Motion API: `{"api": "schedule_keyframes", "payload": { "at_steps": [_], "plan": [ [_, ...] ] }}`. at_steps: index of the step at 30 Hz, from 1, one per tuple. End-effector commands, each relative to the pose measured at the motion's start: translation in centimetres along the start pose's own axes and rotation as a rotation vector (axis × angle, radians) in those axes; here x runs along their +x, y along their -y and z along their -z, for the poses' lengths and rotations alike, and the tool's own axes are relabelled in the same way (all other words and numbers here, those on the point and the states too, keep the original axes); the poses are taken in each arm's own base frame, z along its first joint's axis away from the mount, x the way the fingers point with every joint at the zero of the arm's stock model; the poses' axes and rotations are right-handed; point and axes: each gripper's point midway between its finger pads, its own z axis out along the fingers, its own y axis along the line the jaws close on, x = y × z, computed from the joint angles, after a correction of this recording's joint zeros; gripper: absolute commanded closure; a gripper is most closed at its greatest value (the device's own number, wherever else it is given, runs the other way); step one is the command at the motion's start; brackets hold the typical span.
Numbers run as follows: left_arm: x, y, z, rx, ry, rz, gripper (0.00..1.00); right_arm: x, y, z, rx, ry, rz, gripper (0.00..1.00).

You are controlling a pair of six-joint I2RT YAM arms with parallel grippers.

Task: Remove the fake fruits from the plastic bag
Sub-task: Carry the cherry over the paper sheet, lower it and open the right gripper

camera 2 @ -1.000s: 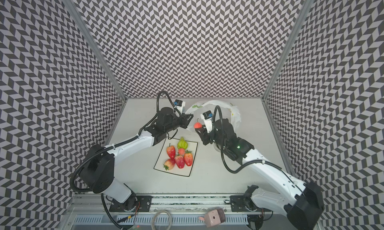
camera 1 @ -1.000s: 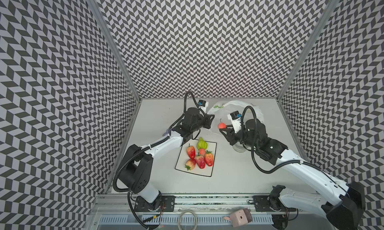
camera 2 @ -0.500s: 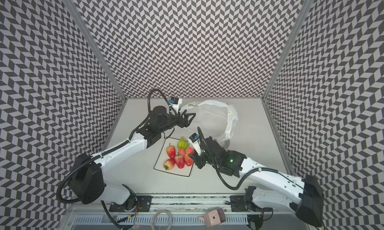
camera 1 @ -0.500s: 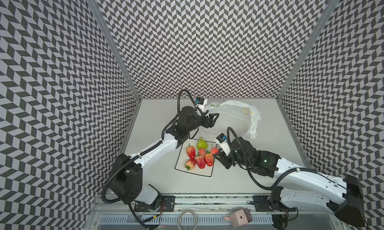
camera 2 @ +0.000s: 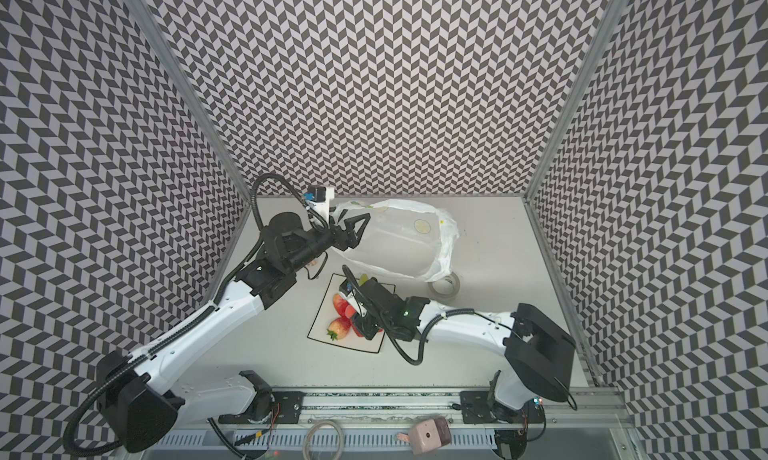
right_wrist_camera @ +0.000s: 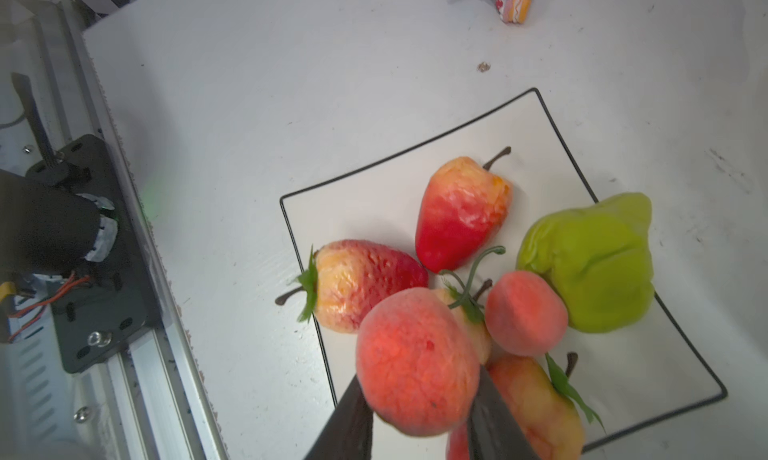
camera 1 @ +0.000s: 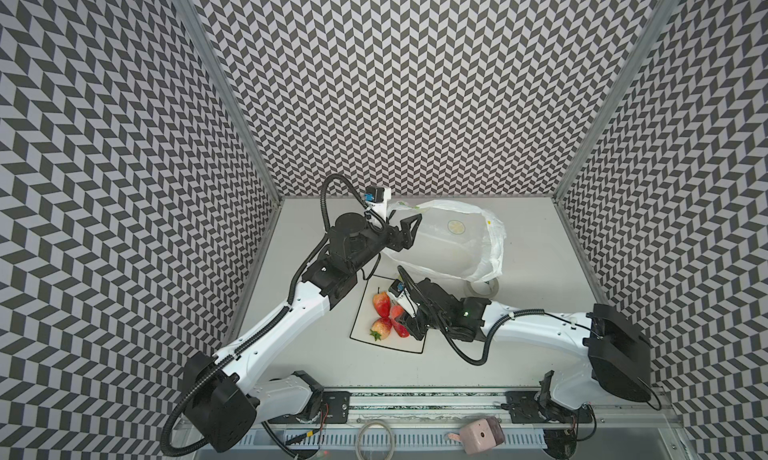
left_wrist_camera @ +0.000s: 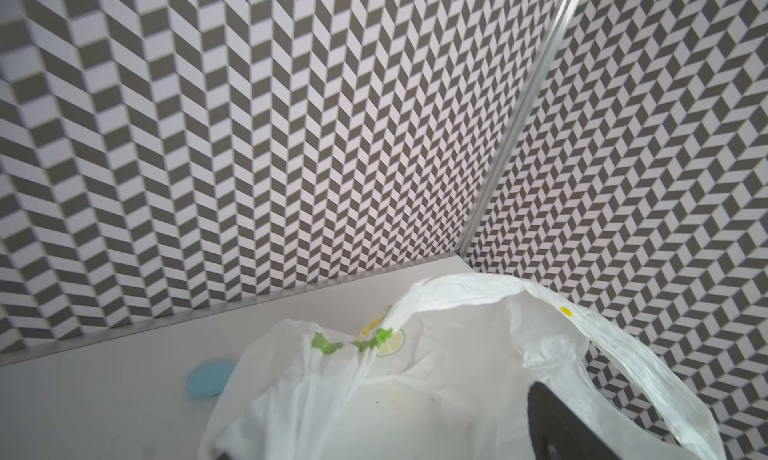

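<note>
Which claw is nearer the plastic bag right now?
Left. The left claw is open at the bag's edge; the right claw holds a peach over the plate.

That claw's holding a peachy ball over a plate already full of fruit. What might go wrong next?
The plate is crowded: released here, the round pinkish fruit in the right gripper may land on the strawberries and roll off onto the table. The open left gripper hangs by the plastic bag and could snag it.
</note>
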Motion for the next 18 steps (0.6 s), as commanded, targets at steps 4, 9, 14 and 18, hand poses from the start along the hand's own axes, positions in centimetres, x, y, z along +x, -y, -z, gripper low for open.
{"api": "schedule_keyframes", "payload": {
  "at_steps": [4, 9, 14, 18],
  "plan": [
    [-1.3, -2.8, 2.2, -0.169, 0.034, -0.08, 0.18, -1.7, -0.3, -2.7, 0.023, 0.041, 0.031, 0.63],
    [0.9, -2.6, 1.1, -0.123, -0.032, -0.057, 0.22, -1.0, 0.7, -4.1, 0.084, 0.016, 0.0, 0.6],
    [2.4, -2.5, 0.4, -0.096, -0.048, -0.023, 0.25, -1.1, 1.1, -3.8, 0.108, 0.021, -0.023, 0.45],
    [2.6, -2.6, 0.1, -0.093, -0.052, -0.021, 0.26, -1.9, 0.8, -2.6, 0.094, 0.052, -0.03, 0.36]
  ]
}}
